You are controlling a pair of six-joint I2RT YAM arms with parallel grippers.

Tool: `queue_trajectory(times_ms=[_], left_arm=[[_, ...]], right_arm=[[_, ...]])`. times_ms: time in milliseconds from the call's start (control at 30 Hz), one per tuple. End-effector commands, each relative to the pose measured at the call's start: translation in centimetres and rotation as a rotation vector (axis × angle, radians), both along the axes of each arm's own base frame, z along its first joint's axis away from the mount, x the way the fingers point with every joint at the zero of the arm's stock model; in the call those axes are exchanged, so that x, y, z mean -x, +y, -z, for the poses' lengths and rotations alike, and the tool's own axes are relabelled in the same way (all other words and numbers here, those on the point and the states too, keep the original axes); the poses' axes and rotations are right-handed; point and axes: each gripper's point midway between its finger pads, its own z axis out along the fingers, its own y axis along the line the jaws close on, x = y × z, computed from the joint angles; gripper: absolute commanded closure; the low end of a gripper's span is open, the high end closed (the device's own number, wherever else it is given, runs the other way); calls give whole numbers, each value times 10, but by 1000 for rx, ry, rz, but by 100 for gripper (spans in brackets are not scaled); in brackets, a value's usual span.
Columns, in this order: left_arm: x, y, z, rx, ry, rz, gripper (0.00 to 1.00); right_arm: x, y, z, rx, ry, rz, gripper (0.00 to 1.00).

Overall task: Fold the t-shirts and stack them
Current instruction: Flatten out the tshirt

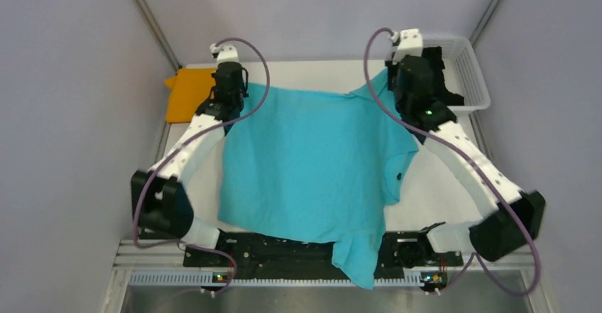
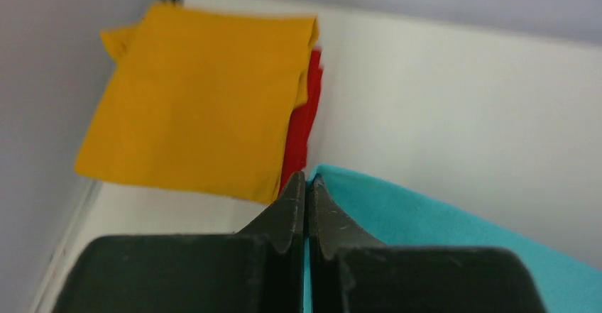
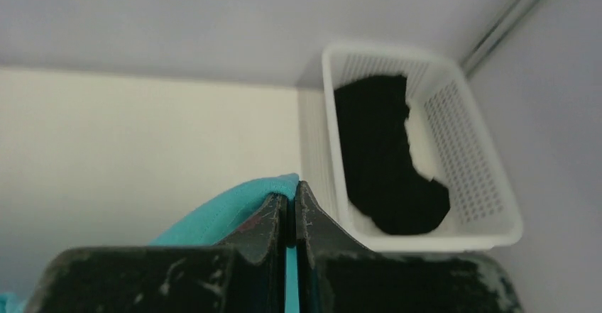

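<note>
Arms: white plastic link shells (image 1: 192,139), black joint housings (image 1: 162,206), looped purple cables (image 1: 257,57). Black wedge-fingered left gripper (image 2: 307,182) and right gripper (image 3: 291,189), both scuffed.

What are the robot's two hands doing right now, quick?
The left gripper is closed, pinching an edge of the blue shirt.
The right gripper is closed, pinching the same blue shirt.

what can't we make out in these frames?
- Red t-shirt: left wrist view, only an edge shows; orange t-shirt covers the rest.
- Black t-shirt: top view, right arm hides most of it.
- Turquoise t-shirt far corners: top view, left arm and right arm sit over them.
</note>
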Motion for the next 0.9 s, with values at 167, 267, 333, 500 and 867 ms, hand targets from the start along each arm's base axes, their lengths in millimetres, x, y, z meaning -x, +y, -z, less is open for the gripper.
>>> queue_trajectory(times_ms=[167,267,333,500,867], left_arm=[[-71,13,170,88,339,-76,79],[-81,12,184,97,361,-79,68],[-84,15,190,97,376,-93,51],[-84,19,174,104,373,-111,2],[-19,-49,157,353,467,232,1]], right_arm=[[-110,42,177,-8,261,-41,99],[-135,47,217,25,346,-27,84],[-149,49,234,26,392,-13,65],[-169,48,245,6,473,52,29],[-67,85,276,-243,725,-199,1]])
